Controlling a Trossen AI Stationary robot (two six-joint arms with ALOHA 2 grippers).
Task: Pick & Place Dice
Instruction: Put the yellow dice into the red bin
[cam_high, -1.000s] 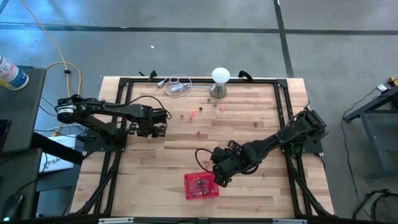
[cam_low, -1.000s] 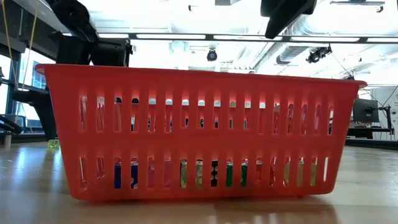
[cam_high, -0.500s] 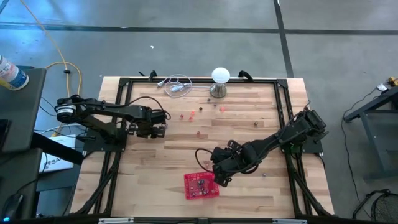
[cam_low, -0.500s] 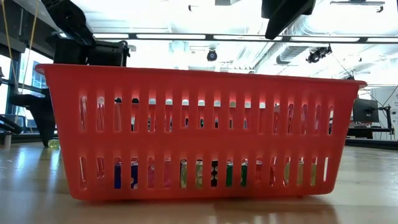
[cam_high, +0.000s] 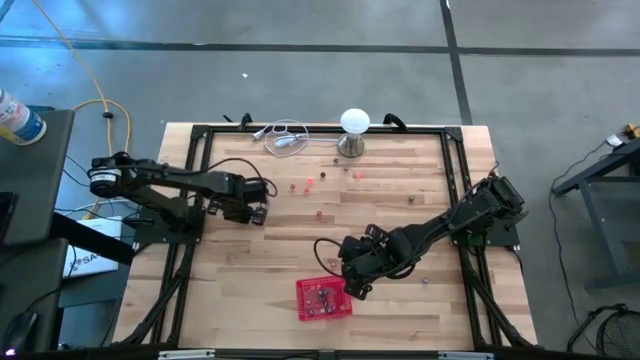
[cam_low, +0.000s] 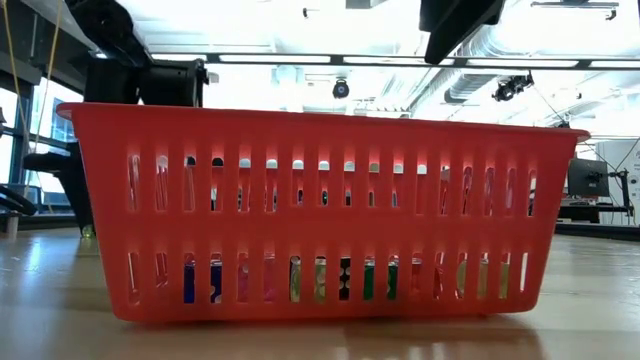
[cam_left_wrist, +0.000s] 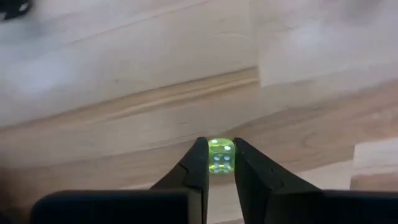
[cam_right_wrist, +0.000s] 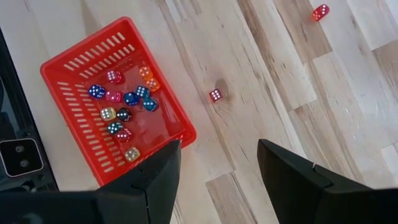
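Planks of pale wood make up the table (cam_high: 300, 240), which stands on a grey floor; pipes and strip lights cross the white ceiling behind. One red basket (cam_right_wrist: 74, 68) near the front edge holds about a dozen dice (cam_right_wrist: 124, 106). Two red dice (cam_right_wrist: 215, 95) lie loose beside it. The left gripper (cam_left_wrist: 220, 163) pinches one green die (cam_left_wrist: 221, 155) at the table's left side. The right gripper (cam_right_wrist: 217, 168) hangs near the basket, fingers half open.
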